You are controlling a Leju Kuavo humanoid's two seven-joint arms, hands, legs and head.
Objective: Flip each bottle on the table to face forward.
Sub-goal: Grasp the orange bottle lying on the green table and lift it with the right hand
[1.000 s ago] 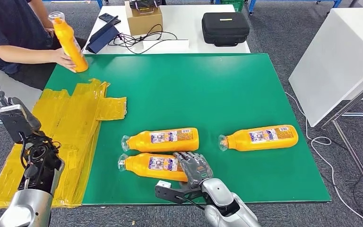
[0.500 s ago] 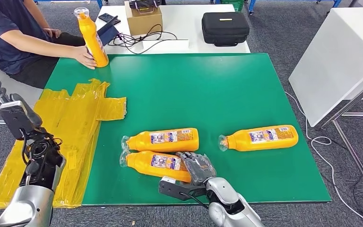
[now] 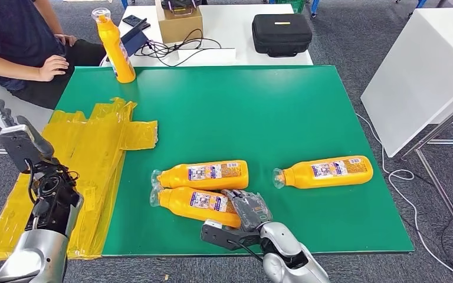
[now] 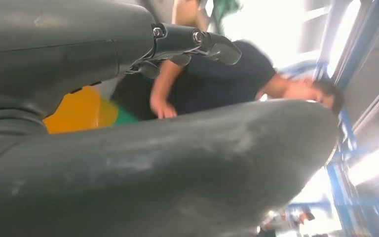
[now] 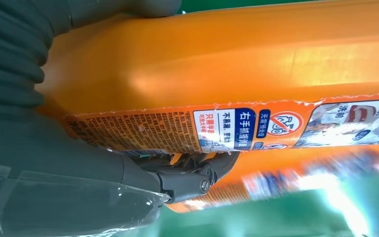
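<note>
Three orange bottles lie on their sides on the green table (image 3: 259, 106). My right hand (image 3: 248, 209) grips the base end of the near bottle (image 3: 191, 203), which lies slightly tilted, cap to the left. In the right wrist view the thumb and fingers of this hand (image 5: 54, 163) wrap the bottle (image 5: 227, 74), label showing. A second bottle (image 3: 203, 174) lies just behind it, touching or nearly so. The third bottle (image 3: 324, 171) lies apart on the right. A fourth bottle (image 3: 114, 46) stands upright at the far left corner. My left hand (image 3: 20, 144) is raised beside the table's left edge and holds nothing.
Crumpled yellow plastic sheeting (image 3: 88, 153) covers the table's left side. A seated person (image 3: 17, 41) is at the far left, one hand (image 3: 53, 66) near the table corner. Behind stands a white table with a black case (image 3: 281, 35), a cardboard box (image 3: 180, 23) and cables.
The person stood the upright bottle at the far left corner and drew the hand back. My right hand began to lift the near bottle, which shifted slightly.
</note>
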